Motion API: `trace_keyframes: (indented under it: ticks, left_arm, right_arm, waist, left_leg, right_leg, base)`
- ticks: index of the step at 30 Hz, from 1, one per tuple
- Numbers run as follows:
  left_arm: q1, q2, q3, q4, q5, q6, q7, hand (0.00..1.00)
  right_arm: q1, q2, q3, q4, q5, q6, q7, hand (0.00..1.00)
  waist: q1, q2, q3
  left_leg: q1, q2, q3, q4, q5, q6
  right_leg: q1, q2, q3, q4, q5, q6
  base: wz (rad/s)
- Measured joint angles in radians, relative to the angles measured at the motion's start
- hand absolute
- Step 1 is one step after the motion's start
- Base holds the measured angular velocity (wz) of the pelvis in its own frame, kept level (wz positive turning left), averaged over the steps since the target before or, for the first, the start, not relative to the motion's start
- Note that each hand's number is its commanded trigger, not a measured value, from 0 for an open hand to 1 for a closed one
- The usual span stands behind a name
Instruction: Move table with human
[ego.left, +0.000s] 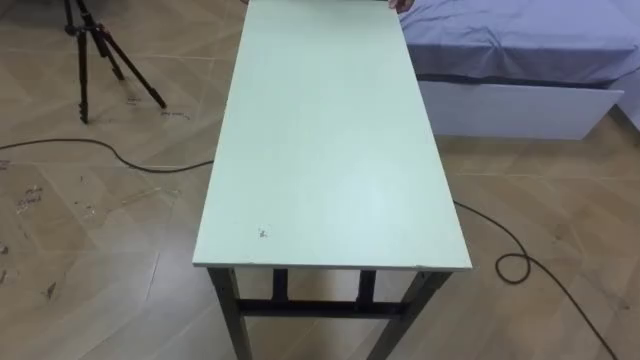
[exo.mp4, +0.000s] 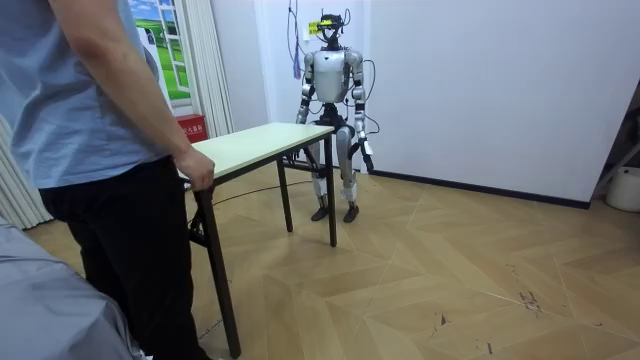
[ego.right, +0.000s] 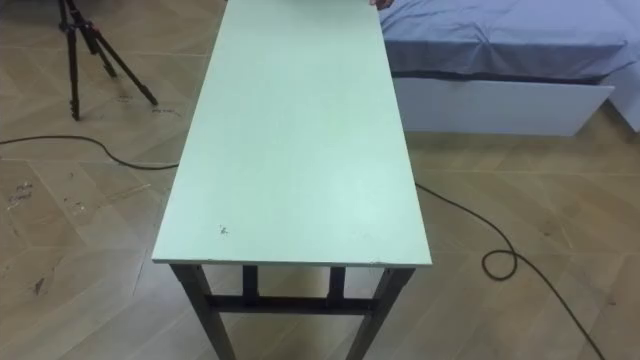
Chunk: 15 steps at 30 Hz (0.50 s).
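From my seat the wooden floor (ego.left: 90, 260) takes up most of what I see, and all of it lies lower than my left hand (exo.mp4: 368, 160). That hand hangs beside the robot's thigh with nothing in it. It is too small in the room view for me to tell how far it is open. The bed (ego.left: 520, 40), with its blue-grey sheet and white base, stands well away from that hand, past the table's far end and off to the right. The table (ego.left: 330, 150) has a pale green top on dark legs. It stands on the floor straight in front of the robot, with its near end just ahead of the hand, a little above it and not touching it. The right hand is somewhere down behind that end of the table, and I cannot tell its state. The person (exo.mp4: 90, 120) stands at the opposite end, the whole table's length from my hand. The tripod (ego.left: 95, 50) stands ahead on the left, and a dark cable (ego.left: 100, 150) snakes over the floor below hand height. The person's hand (exo.mp4: 200, 170) is curled over the far edge of the tabletop.
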Motion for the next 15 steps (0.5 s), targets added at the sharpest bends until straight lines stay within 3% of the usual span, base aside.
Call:
trace_keyframes:
  ticks: [8, 15]
  left_arm:
    - [0.000, -0.001, 0.000, -0.002, -0.001, 0.000, -0.009, 0.00]
    - [-0.006, 0.000, -0.003, -0.013, -0.271, 0.000, -0.119, 0.00]
  right_arm:
    - [-0.002, 0.000, -0.001, 0.022, 0.055, 0.000, 0.032, 0.00]
    - [0.002, -0.006, -0.001, 0.028, 0.137, 0.001, 0.132, 0.00]
  waist:
    - [0.000, 0.003, -0.0025]
    - [0.000, 0.014, -0.0016]
  left_leg:
    - [0.000, 0.000, 0.000, 0.001, 0.000, 0.000]
    - [-0.003, 0.000, -0.004, 0.002, 0.000, 0.000]
  right_leg:
    - [0.001, -0.002, -0.003, 0.000, 0.000, 0.000]
    - [-0.001, -0.007, -0.004, 0.000, -0.001, 0.000]
  base:
    - [0.00]
    - [0.02]
